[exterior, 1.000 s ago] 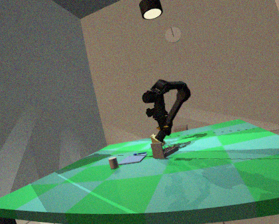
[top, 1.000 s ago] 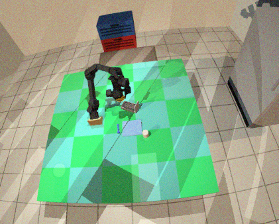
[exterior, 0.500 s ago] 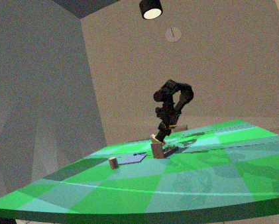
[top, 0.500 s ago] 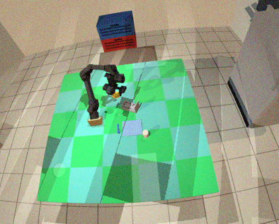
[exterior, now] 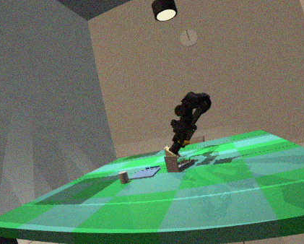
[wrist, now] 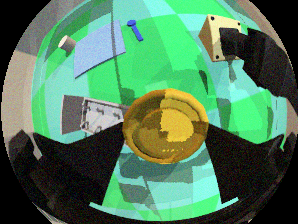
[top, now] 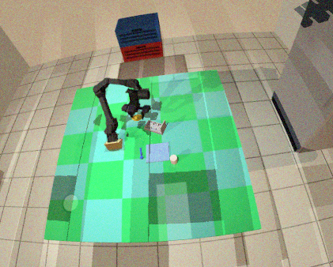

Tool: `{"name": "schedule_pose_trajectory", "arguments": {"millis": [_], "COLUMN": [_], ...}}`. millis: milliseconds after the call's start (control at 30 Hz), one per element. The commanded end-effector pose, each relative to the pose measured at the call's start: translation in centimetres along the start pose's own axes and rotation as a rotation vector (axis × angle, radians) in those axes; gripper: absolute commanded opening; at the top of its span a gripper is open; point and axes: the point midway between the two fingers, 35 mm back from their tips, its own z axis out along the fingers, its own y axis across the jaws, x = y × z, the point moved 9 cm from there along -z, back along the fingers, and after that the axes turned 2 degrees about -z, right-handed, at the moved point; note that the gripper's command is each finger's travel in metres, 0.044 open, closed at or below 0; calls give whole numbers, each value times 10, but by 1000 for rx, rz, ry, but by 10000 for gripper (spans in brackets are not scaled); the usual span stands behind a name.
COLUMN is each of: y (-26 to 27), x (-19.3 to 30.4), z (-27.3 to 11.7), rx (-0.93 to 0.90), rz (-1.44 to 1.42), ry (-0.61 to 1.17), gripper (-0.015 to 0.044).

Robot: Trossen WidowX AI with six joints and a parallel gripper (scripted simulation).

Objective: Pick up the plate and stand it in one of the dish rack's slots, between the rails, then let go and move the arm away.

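We saw the hand (top: 137, 114) clamped on the plate (wrist: 165, 124), a round yellow-gold dish. The plate was up in the air, above the green and blue checked tabletop (top: 107, 186). In the wrist view the plate filled the middle, with the dark fingers on both sides of it.

The dish rack (top: 156, 126) was a small gray frame standing on the tabletop. From the top it sat just beside the hand, a little lower in the picture and to the right. In the wrist view the rack (wrist: 89, 113) showed just left of the plate, and its near end was hidden behind the plate's rim.

Near the rack lay a light blue mat (top: 158, 152). A small blue thing (top: 141, 152) lay left of the mat, and a little pale cup (top: 173, 159) stood by the mat's right corner. The arm's tan base (top: 113, 144) sat well left of the mat.
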Motion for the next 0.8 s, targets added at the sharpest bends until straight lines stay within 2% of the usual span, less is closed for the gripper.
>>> {"name": "schedule_pose_trajectory", "arguments": {"millis": [0, 767], "y": [-4, -21], "x": [3, 20], "z": [7, 50], "rx": [-17, -171], "rz": [-50, -381], "ry": [-78, -524], "gripper": [0, 0]}}
